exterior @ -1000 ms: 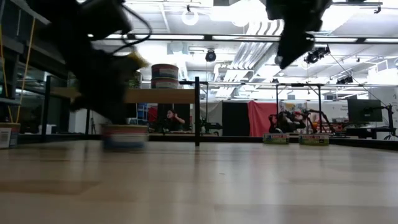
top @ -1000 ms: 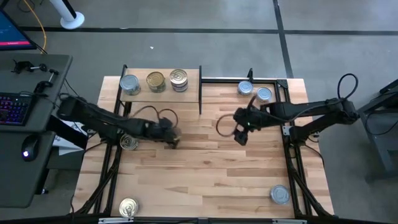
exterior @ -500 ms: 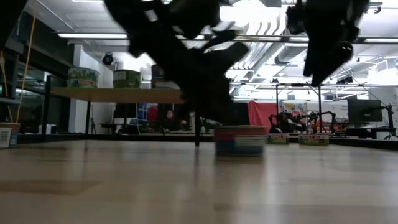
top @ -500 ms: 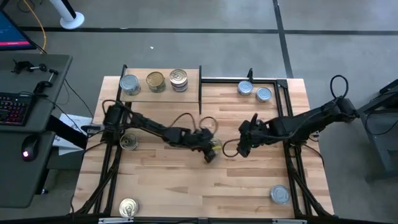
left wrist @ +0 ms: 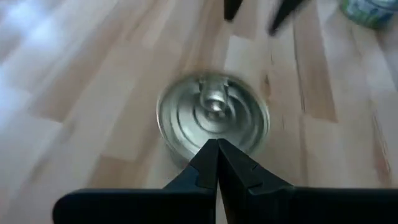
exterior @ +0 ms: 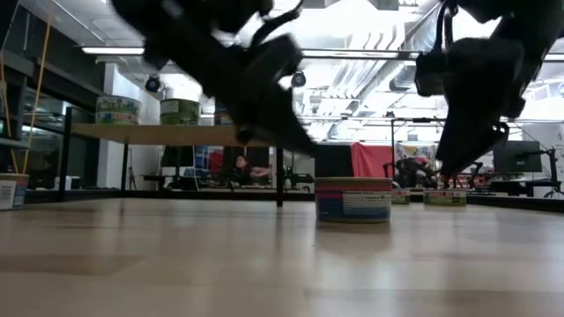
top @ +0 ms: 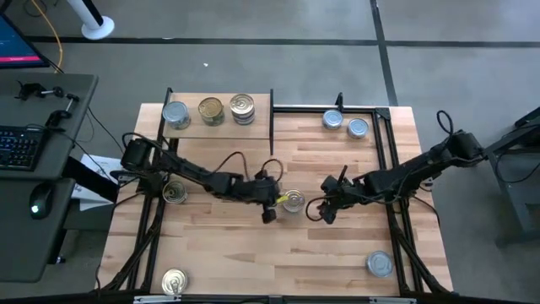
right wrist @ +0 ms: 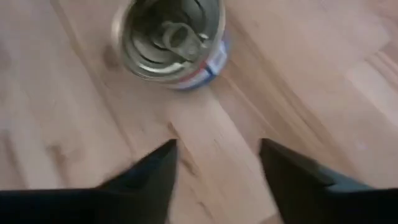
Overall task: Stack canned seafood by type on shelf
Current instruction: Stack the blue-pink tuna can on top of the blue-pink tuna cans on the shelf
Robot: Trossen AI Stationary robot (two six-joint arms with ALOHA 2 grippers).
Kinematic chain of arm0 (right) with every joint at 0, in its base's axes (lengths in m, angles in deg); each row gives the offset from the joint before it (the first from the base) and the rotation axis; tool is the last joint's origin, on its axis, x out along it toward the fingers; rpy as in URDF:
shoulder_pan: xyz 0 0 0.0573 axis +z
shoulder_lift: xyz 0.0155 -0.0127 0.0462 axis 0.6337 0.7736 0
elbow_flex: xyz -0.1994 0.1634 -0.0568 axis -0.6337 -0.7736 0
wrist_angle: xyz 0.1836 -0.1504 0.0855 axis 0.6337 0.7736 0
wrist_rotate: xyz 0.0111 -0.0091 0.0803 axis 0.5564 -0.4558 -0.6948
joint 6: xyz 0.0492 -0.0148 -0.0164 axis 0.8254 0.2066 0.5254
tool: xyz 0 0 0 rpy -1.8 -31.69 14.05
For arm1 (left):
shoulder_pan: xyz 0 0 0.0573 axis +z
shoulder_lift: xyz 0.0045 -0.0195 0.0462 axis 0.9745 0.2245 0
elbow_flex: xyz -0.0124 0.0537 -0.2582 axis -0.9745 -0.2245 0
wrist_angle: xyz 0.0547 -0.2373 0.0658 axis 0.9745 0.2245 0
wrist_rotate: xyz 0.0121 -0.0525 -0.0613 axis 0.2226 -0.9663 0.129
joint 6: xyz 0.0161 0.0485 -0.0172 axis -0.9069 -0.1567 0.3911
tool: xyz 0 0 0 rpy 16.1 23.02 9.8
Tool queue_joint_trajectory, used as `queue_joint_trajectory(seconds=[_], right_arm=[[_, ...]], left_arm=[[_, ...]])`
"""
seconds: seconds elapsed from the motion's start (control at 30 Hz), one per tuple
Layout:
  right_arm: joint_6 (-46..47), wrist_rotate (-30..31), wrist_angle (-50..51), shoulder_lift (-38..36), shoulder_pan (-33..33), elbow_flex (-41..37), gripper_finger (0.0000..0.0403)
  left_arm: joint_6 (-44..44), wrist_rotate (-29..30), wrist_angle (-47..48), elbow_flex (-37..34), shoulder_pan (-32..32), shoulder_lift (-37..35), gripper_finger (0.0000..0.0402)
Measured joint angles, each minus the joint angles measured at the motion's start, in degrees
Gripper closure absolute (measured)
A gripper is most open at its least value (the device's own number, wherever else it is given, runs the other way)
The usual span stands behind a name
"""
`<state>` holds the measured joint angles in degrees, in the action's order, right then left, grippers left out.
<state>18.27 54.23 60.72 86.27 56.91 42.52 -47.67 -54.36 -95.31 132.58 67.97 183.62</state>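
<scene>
Released mid-table, one tin (top: 293, 201) stands free; left end effector (top: 268, 215) closed, right end effector (top: 326, 213) wide.

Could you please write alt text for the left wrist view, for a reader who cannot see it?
A round tin with a silver ringed top and pull tab stands upright on the plank-patterned wooden table, just beyond the left gripper, whose two dark fingers are pressed together. Another tin's edge shows at one corner.

Centre tin (exterior: 353, 200): silver ringed top, blue-white-red side label. Desk (top: 253, 245): pale wood, plank-patterned. Shelf (top: 221, 123) tins: silver-blue, gold, silver. Fingers (right wrist: 155, 174): black.
</scene>
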Motion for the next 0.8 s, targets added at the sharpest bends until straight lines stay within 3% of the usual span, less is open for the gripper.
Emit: queue_joint_trajectory(seconds=[0.17,0.37,0.8], right_arm=[[-3.6,-0.9,-1.0,2.9,-4.3,-0.8,0.0376],[-4.8,-7.6,-7.1,10.5,-9.8,0.3,0.0398],[-6.7,-8.4,-9.7,14.0,-10.6,3.6,0.0402]], left_arm=[[-4.0,-1.5,-10.9,-6.2,-0.2,0.4,0.0401],[-14.4,-1.8,-14.6,-6.2,0.2,1.2,0.0401],[-18.9,-2.9,-14.9,-6.4,1.2,2.9,0.0401]])
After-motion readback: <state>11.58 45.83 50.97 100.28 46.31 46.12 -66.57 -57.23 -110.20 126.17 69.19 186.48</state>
